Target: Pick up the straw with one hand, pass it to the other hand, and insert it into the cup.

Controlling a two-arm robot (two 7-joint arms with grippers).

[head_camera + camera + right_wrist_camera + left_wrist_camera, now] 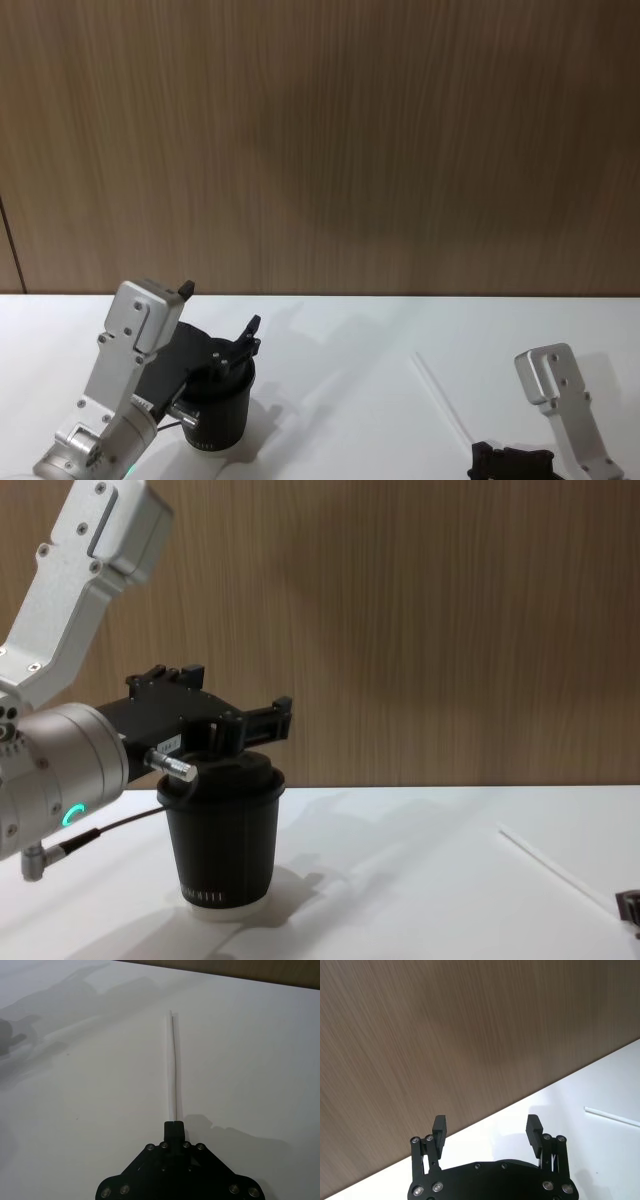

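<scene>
Left gripper hangs open above the cup. Straw lies at the cup's 3 o'clock; right gripper closed, apparently pinching its near end.

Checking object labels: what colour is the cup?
The cup is black, white at the very bottom; the chest view shows it best.

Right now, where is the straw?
The straw lies flat on the white table on the robot's right, well apart from the cup, its near end at the right gripper.
</scene>
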